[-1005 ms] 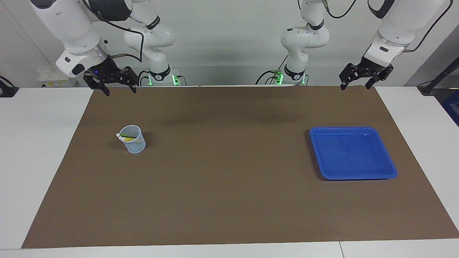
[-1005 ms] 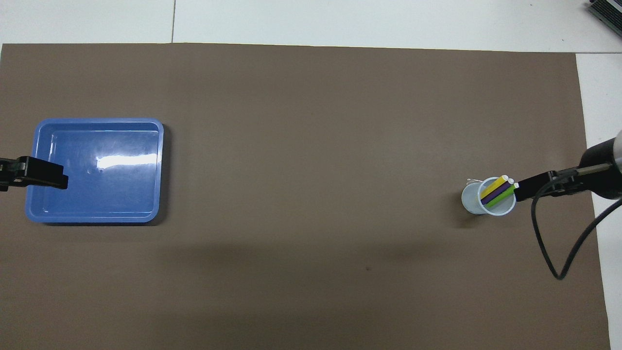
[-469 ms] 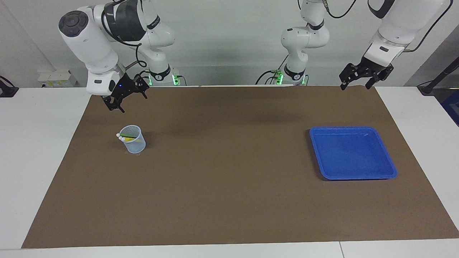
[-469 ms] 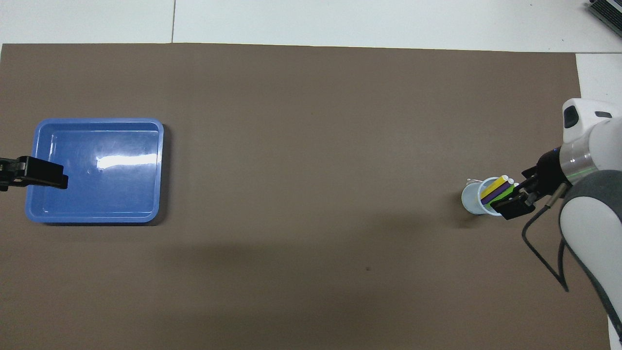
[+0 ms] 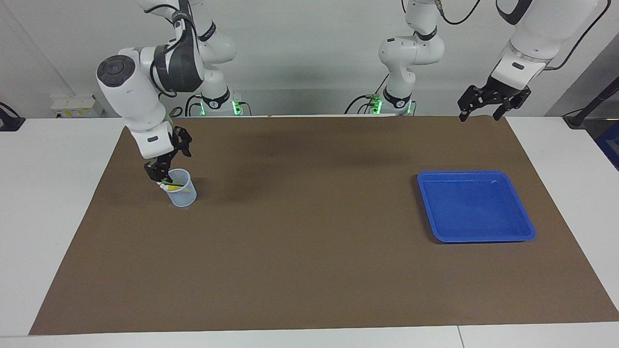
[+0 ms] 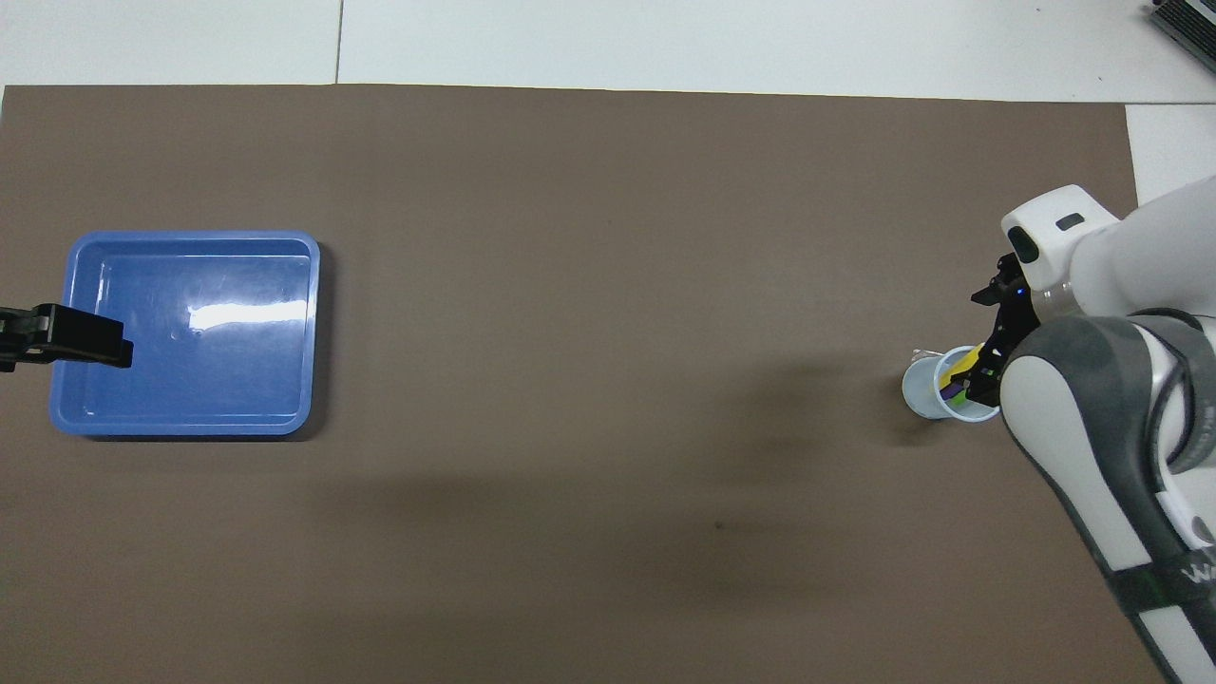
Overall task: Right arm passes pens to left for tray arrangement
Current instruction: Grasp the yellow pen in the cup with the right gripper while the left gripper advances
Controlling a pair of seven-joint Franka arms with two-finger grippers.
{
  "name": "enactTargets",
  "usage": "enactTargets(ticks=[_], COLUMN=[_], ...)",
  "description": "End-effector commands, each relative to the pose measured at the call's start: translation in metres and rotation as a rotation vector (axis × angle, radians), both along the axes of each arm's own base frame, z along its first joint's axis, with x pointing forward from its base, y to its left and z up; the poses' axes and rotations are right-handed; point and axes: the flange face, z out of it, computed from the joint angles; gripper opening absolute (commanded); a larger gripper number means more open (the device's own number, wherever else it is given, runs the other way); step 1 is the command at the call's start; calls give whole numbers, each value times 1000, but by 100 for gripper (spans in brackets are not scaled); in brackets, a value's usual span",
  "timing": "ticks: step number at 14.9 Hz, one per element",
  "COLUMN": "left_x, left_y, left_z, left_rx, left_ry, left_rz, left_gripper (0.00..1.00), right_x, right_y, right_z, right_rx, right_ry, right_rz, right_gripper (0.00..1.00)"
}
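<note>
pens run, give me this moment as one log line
right tool: open, above the pens in the plastic cup | left tool: open, waiting, raised near the robots | tray: no pens

Robotics lab, two white arms (image 5: pixel 145 111), brown mat (image 5: pixel 309 241)

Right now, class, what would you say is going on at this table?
The right gripper is coming down over the plastic cup, open, above the tips of the pens standing in it; none is lifted out yet. The left gripper waits open in the air near the robots' edge of the mat. The blue tray lies toward the left arm's end, with nothing in it.
</note>
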Motion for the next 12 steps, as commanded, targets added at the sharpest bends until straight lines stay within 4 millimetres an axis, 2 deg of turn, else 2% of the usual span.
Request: enactTargets(ticks=[1, 6, 9, 12], left_x=[-3, -5, -7, -13], left_y=[-1, -14, -27, -47], left_z=[5, 4, 2, -10], left_rx=[14, -79, -192, -315], left_ry=[-25, -28, -18, 5], left_rz=[-12, 85, 222, 393], left_gripper=[100, 100, 100, 100], right_x=[4, 2, -4, -4], right_y=[-8, -20, -45, -48], right_z=[-20, -40, -58, -62], right_rx=[-13, -26, -24, -24], right_ry=[-14, 2, 15, 3], right_rz=[148, 183, 145, 146], right_gripper=[100, 99, 88, 81])
